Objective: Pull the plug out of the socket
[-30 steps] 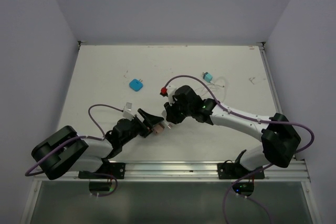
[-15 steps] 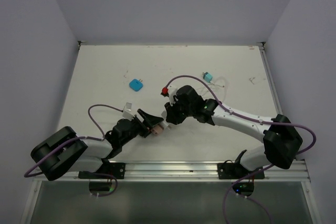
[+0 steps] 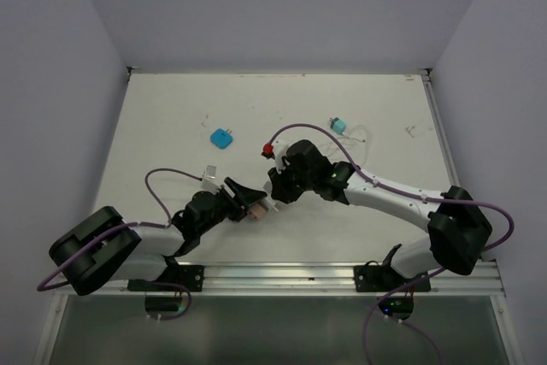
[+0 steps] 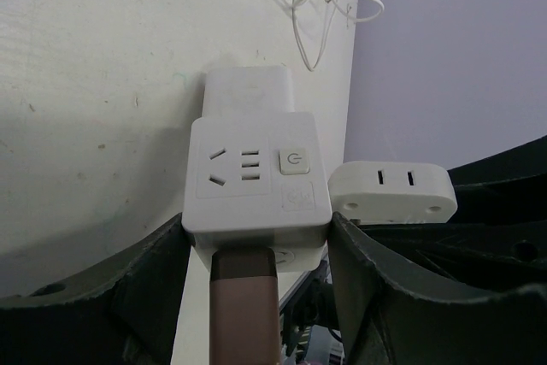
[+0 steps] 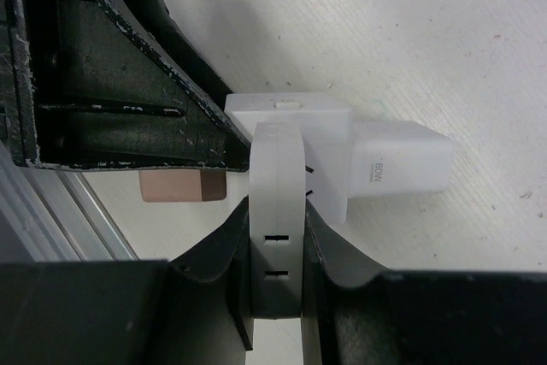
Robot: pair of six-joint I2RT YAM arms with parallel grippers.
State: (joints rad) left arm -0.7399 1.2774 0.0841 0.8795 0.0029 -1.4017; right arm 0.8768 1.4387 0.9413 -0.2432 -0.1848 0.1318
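Top external view gives you only the layout: the left gripper and the right gripper meet tip to tip near the front middle of the table. What they hold there is too small to read. A blue piece and a teal piece lie well apart, further back.

Look to the left wrist view for the socket. It sits clamped between the left gripper's two dark fingers, its face with slots and a power button turned toward that camera. A white block stands against its far side and a brown piece comes off its near side. Just beside its right side you see the plug, a rounded white body with two slots.

The right wrist view shows what the others do not: the right gripper's fingers pinch that plug edge-on, one on each flat side. The plug lies close against the socket, and the white block carries the marking 80W. You cannot tell from any view whether the plug's prongs sit in the socket.
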